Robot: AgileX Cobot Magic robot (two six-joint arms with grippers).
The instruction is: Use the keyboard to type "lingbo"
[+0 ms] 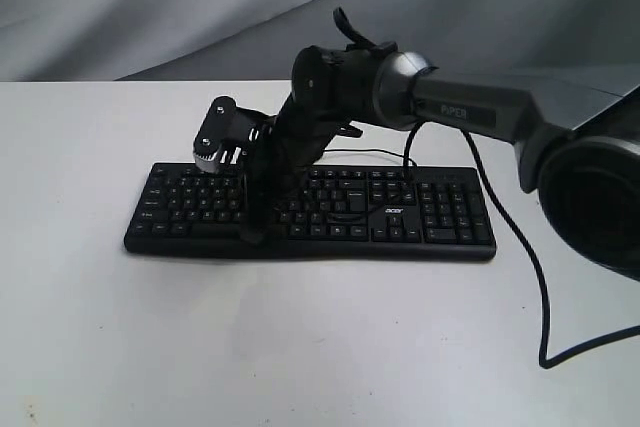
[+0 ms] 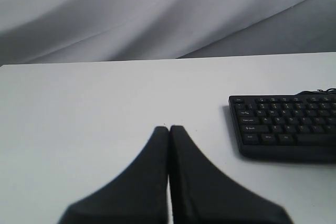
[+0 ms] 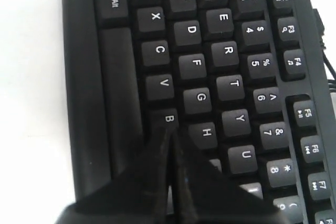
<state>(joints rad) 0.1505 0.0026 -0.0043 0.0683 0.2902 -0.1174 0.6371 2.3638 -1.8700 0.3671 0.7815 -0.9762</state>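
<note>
The black keyboard [image 1: 400, 212] lies across the white table, with its acer logo toward the right half. My right gripper [image 1: 252, 235] reaches across from the right and points down onto the keyboard's lower key rows. In the right wrist view the shut right gripper [image 3: 170, 132] has its tips on the B key [image 3: 167, 118], beside the H key [image 3: 206, 132] and the space bar [image 3: 119, 93]. My left gripper [image 2: 169, 128] is shut with nothing in it, well above bare table to the left of the keyboard [image 2: 286, 124].
The keyboard's thin black cable [image 1: 370, 155] runs behind it. A thicker black arm cable [image 1: 520, 247] loops over the table at the right. A grey cloth backdrop [image 1: 150, 7] hangs behind the table [image 1: 300, 347].
</note>
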